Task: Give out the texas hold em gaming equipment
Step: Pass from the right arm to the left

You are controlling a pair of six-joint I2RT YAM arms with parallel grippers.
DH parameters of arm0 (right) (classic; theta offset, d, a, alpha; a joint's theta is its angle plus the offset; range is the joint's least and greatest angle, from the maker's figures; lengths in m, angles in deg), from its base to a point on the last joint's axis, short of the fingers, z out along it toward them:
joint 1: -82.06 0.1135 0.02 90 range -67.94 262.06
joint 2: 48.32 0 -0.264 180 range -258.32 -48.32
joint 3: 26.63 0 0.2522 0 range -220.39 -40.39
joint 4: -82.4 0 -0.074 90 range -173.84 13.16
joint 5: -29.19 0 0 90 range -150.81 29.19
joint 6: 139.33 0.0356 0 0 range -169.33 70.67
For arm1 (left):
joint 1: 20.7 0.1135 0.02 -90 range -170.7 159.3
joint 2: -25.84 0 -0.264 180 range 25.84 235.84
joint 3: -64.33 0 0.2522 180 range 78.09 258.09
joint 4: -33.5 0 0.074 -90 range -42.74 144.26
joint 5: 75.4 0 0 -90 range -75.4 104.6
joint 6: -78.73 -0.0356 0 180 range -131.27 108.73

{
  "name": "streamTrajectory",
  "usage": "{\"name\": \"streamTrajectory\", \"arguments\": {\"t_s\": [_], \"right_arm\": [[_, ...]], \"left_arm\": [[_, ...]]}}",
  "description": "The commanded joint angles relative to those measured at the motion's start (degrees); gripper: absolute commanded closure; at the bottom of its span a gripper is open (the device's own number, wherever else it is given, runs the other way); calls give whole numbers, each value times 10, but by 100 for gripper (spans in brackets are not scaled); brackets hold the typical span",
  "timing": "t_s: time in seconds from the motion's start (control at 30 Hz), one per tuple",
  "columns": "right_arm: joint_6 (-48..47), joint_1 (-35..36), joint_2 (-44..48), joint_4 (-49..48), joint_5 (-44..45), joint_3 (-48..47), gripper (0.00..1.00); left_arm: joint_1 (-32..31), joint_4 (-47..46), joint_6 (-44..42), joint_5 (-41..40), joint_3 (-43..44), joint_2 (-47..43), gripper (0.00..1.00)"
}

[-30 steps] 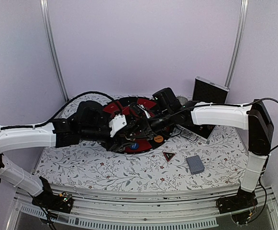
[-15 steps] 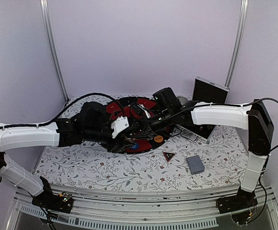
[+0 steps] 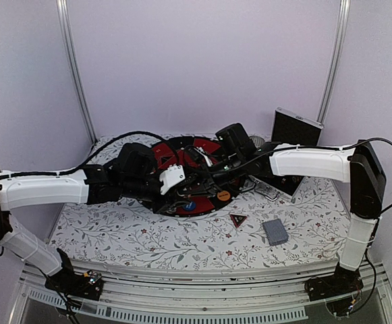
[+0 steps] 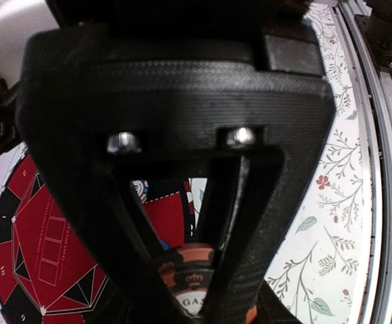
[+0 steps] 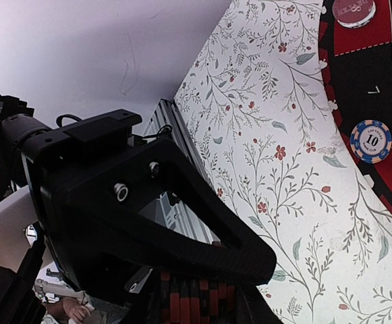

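Orange-brown poker chip [image 4: 190,282] sits low centre in the left wrist view, pinched edge to edge by the left claw [image 4: 186,304], directly under the wrist and above the red-and-black round mat [image 4: 44,250]. Right claw [image 5: 197,297], close by, clamps a red-striped chip stack [image 5: 179,305].

One camera looks down from the near side, two wrist cameras peer closely, all sharing the red-black mat [image 3: 206,146].

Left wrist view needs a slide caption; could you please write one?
Left fingers straddling a poker chip above the red-and-black mat.
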Motion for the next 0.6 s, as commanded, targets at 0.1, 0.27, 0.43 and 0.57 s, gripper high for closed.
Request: {"name": "streamTrajectory", "arguments": {"t_s": [0.1,0.27,0.43,0.57], "right_arm": [[2,-4,-4,-16,10,2,87],[0,-5,-8,-12,18,2,74],[-3,-5,-9,-8,20,0,65],[-6,-5,-9,-6,18,-2,55]], "left_arm": [[7,-19,13,18,0,-16,100],[8,-20,28,24,-3,-15,100],[11,-21,30,28,-8,-19,100],[15,-17,34,35,-7,-17,100]]}}
